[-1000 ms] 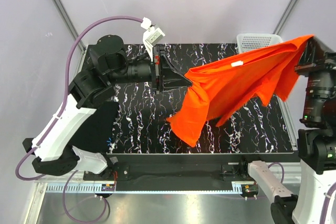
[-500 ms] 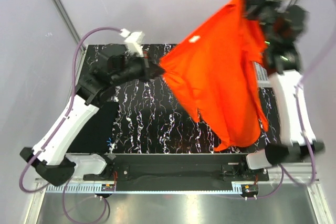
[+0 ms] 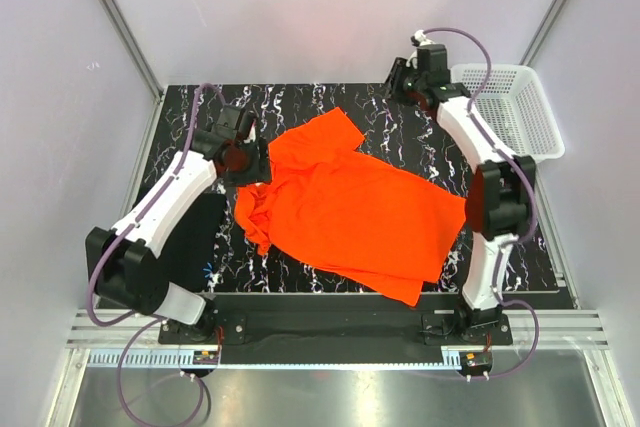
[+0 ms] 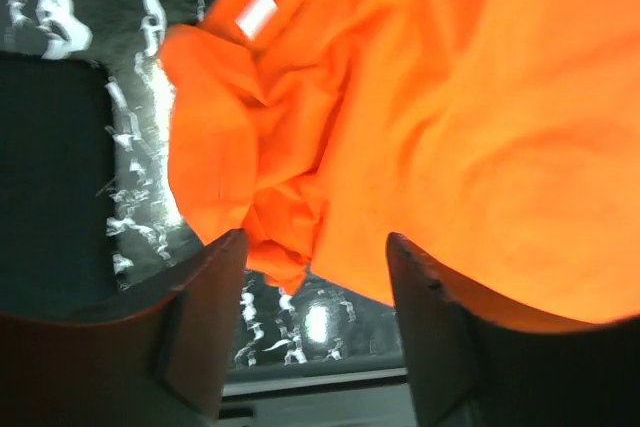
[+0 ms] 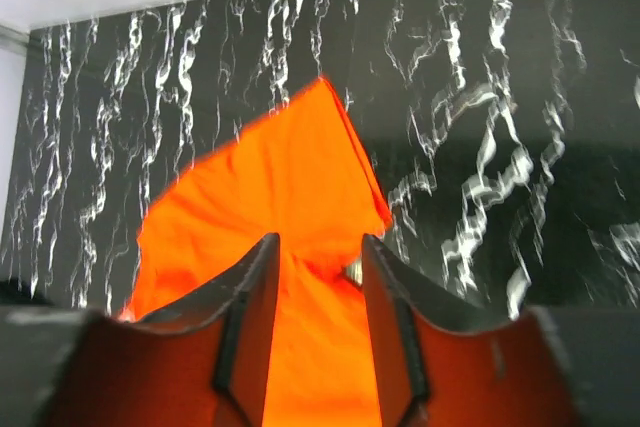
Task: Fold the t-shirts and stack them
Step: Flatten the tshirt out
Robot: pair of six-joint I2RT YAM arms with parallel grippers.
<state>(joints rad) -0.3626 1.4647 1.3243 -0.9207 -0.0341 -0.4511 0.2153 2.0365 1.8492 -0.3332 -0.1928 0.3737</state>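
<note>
The orange-red t-shirt [image 3: 350, 209] lies spread on the marbled mat [image 3: 300, 102], rumpled at its left edge, one sleeve [image 3: 325, 135] pointing toward the back. My left gripper [image 3: 250, 159] hovers at that rumpled left edge; in the left wrist view it [image 4: 315, 287] is open, the orange cloth [image 4: 450, 117] just beyond the fingers and nothing between them. My right gripper [image 3: 398, 77] is at the back of the mat, apart from the shirt. It [image 5: 315, 287] is open, with the shirt [image 5: 270, 187] seen through the gap. The black folded t-shirt [image 3: 188, 237] lies at the mat's left under the left arm.
A white mesh basket [image 3: 510, 107] stands at the back right, just beside the right arm. The black shirt [image 4: 50, 167] fills the left of the left wrist view. Slanted frame posts rise behind the mat at both back corners.
Both grippers have opened and let go of the orange shirt. It hung in the air between them and now lies on the mat. The right arm swung inward and down, the left lowered.
</note>
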